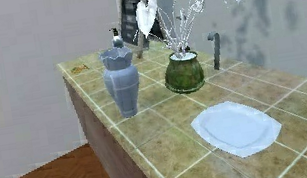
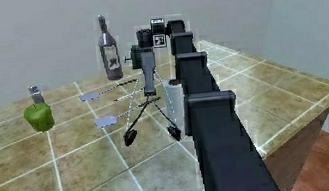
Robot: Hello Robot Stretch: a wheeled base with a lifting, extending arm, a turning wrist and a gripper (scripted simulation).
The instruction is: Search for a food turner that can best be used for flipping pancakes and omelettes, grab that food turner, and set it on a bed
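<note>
While the arm [image 2: 213, 114] reached out over the tiled bench [image 2: 74, 167], the gripper [image 2: 152, 135] pointed down toward its surface; whether it held anything could not be told. A pale flat utensil [image 2: 105, 120], possibly the food turner, lay near the gripper, toward the arm side view's left. A bottle [image 2: 109, 49] stood beyond.

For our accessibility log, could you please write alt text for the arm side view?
The robot's dark arm reaches out over a tiled countertop, its fingers pointing down near small flat grey utensils and a white cylinder. A dark bottle stands farther out, and a round green thing lies toward the view's left.
</note>
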